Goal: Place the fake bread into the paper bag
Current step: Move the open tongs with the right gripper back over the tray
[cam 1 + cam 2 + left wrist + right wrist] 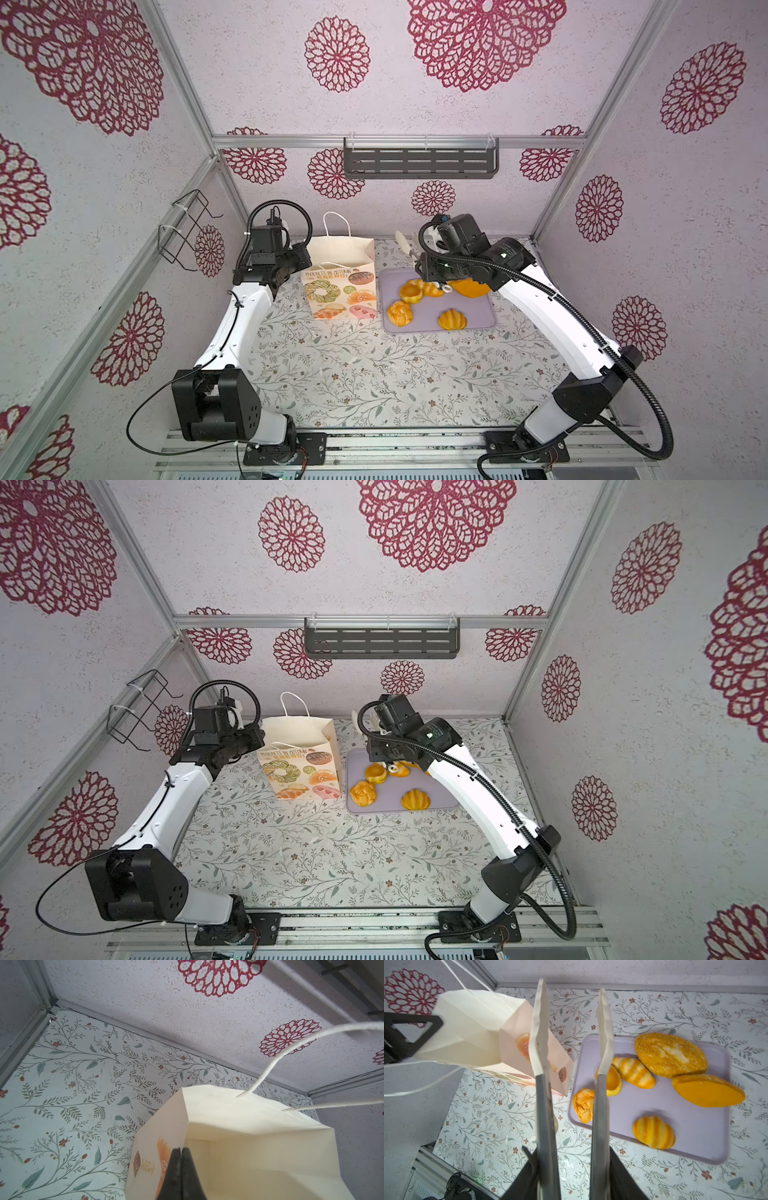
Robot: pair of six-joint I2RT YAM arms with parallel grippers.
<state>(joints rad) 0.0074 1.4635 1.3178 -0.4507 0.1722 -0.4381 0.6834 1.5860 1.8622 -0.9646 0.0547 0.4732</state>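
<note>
Tongs (545,1105) first: the right gripper (569,1154) has its black fingers (620,1178) clamped on the grey handles from outside. The two white tips stand well apart, with nothing between them and touching nothing. They just hang in the air above the table (353,374). In a top view the tips poke out around 12 o'clock of the lilac tray (482,316), over by the back wall.

The right arm (552,316) comes up from the table's 5 o'clock corner, with its wrist folded over the tray's far edge.

The left gripper (181,1150) is pinched tight on the rim of the paper bag (340,291), at the bag's 9 o'clock side. The left arm (241,316) slants up from 7 o'clock, wrist turned toward the bag.

The bag stands upright with its mouth open, just beside the tray at the tray's 9 o'clock.

All the bread I can see is on the tray:
- shell bun (452,319) at 5 o'clock
- knotted bun (400,312) at 8 o'clock
- overturned bun (410,293) and croissant (430,289) touching, near 11 o'clock
- smooth orange loaf (469,287) at 1 o'clock, half under the arm
- sesame loaf (670,1054), which shows only in the right wrist view
</note>
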